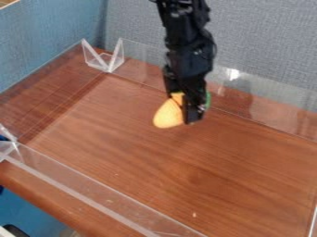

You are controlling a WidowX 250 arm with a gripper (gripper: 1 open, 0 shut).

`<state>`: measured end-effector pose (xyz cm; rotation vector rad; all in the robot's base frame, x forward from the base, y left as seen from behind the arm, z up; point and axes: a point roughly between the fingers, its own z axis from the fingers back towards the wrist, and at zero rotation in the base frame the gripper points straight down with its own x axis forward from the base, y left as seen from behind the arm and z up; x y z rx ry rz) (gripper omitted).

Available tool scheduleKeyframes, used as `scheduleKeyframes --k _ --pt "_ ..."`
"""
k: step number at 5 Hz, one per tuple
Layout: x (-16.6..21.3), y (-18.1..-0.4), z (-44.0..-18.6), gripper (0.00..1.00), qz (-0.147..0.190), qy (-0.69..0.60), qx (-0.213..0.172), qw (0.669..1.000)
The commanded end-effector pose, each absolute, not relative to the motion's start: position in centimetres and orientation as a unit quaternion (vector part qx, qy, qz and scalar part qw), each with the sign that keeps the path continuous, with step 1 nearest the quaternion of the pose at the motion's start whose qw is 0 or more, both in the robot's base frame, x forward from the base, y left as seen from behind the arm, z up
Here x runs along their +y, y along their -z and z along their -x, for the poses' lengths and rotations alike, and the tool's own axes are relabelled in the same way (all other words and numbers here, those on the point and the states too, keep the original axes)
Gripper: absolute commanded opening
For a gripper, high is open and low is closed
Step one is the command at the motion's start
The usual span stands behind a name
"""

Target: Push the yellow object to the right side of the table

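My gripper (190, 104) jaws are closed on the yellow toy (169, 113), which pokes out leftward; tabletop (235, 176) lies free rightward.

no readable text, labels or signs

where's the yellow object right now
In the camera view the yellow object is just right of centre, above the table, held in the gripper.
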<state>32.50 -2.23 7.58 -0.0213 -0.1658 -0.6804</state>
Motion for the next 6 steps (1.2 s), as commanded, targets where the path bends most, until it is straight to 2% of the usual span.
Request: scheduleKeyframes --k 1,3,6 --pt "-3.2 -8.4 -33.1 0.00 0.002 0.323 -0.106 0.941" --pt "-3.5 -4.6 -31.7 0.00 0.011 0.319 -0.095 0.943" --pt "-5.5 -6.0 -32.0 0.00 0.010 0.303 -0.110 0.946"
